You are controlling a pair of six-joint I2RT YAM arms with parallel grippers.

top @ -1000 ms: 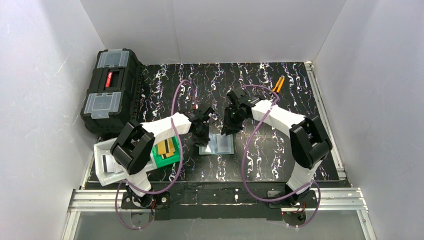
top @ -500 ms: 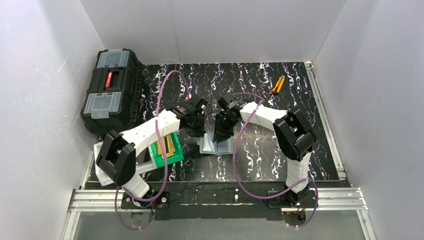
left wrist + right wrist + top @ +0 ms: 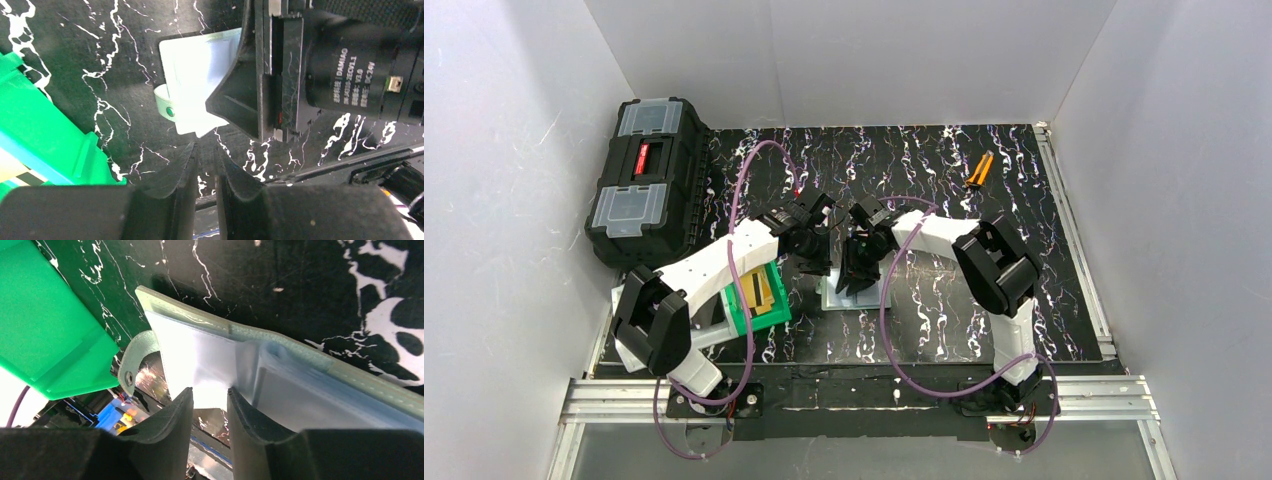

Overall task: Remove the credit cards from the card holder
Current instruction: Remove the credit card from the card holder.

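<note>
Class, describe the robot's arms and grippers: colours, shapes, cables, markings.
Left arm and right arm: white shells, black joints, looping purple cables. Left gripper and right gripper: two black tapered fingers each. White DAMIAO lettering marks the right wrist motor.

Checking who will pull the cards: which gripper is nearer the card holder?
Right. The right gripper sits directly over the open card holder; the left gripper hovers just short of its edge.

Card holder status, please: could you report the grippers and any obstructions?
Left gripper narrowly open, empty. Right gripper open over card holder, which lies unfolded. Green bin close beside it.
</note>
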